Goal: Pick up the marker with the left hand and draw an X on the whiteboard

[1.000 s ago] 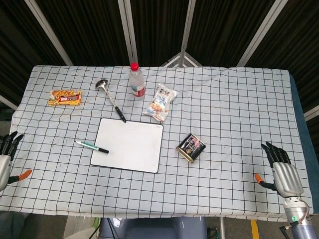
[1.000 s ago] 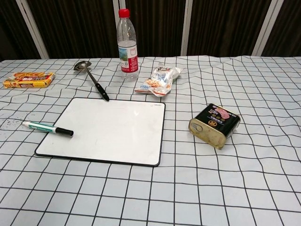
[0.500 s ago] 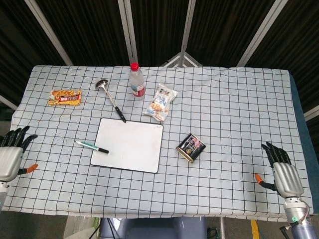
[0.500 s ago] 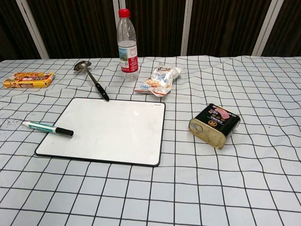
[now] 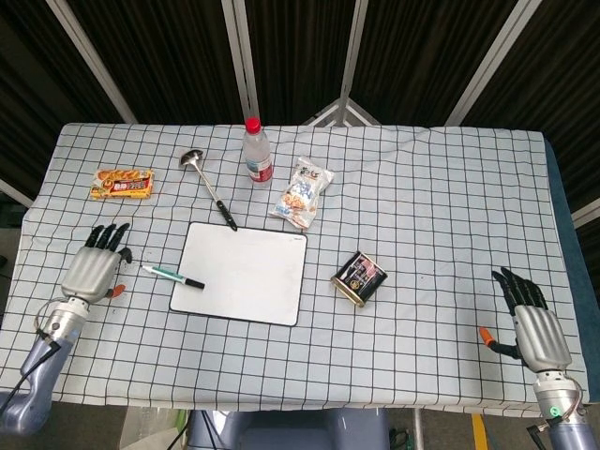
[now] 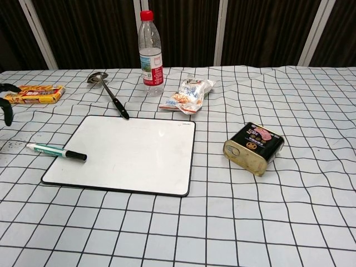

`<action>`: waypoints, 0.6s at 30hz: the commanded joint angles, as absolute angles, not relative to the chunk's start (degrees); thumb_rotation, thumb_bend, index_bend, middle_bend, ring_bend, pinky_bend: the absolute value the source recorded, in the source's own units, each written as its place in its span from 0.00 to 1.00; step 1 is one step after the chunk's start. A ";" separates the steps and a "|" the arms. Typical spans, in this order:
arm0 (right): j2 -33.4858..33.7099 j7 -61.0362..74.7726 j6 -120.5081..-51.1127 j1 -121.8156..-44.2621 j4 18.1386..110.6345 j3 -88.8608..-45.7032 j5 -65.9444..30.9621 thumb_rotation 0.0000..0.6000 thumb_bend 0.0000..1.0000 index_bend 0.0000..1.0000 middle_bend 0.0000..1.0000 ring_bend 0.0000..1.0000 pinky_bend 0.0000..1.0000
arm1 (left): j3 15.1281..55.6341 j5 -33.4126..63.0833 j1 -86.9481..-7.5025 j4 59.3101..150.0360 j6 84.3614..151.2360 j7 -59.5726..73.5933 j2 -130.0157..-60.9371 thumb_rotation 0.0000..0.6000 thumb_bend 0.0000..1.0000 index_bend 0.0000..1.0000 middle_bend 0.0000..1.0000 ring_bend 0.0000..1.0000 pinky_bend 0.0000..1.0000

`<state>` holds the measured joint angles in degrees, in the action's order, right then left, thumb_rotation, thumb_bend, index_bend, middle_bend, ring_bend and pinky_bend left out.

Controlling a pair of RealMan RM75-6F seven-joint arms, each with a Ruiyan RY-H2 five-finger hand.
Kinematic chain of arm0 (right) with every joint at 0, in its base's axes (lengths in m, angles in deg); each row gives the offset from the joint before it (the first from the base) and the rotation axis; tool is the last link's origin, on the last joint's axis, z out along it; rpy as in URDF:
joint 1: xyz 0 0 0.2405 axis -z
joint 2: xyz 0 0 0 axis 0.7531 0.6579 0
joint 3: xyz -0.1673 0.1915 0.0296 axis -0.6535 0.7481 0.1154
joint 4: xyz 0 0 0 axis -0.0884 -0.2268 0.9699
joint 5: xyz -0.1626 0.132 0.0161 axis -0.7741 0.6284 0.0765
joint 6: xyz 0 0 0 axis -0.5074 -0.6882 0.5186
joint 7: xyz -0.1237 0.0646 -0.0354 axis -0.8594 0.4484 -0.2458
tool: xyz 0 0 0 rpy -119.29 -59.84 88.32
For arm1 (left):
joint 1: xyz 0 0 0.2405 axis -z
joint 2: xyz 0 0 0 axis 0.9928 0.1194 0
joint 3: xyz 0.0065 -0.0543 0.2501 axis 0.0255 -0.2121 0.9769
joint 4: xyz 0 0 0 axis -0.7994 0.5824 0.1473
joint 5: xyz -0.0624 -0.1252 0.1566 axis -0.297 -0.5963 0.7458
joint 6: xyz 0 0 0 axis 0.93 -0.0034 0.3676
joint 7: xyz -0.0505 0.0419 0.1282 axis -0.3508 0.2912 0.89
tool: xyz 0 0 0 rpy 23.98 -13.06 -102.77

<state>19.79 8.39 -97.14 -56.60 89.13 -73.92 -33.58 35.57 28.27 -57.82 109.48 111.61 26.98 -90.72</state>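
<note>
A marker (image 5: 172, 276) (image 6: 55, 151) with a green-white barrel and black cap lies across the left edge of the whiteboard (image 5: 244, 272) (image 6: 128, 152), cap end on the board. My left hand (image 5: 94, 269) hovers open just left of the marker, fingers spread and pointing away from me; only its fingertips (image 6: 6, 103) show at the chest view's left edge. My right hand (image 5: 531, 321) is open near the table's front right corner, holding nothing, and is absent from the chest view.
Behind the board lie a metal ladle (image 5: 208, 185), a water bottle (image 5: 256, 152) and a snack bag (image 5: 303, 193). A yellow snack box (image 5: 123, 183) sits at the far left. A black tin (image 5: 359, 277) lies right of the board.
My left hand has moved in from the table's left edge toward the marker, moving down and to the right. The right hand and all objects stay put.
</note>
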 commanded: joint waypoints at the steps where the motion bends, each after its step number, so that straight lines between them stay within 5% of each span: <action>1: 19.85 8.60 -97.10 -56.61 89.18 -73.91 -33.60 1.00 0.31 0.00 0.00 0.00 0.00 | 34.97 26.44 -55.32 107.05 109.38 29.24 -94.48 1.00 0.31 0.44 0.01 0.00 0.00; 18: 20.18 10.19 -96.67 -56.71 89.15 -73.64 -33.26 1.00 0.31 0.00 0.00 0.00 0.00 | 34.92 23.12 -50.11 102.66 106.26 34.34 -103.12 1.00 0.40 0.46 0.02 0.00 0.00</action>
<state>20.18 10.20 -96.68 -56.71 89.15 -73.64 -33.26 34.88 23.19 -50.19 102.71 106.33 34.26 -103.04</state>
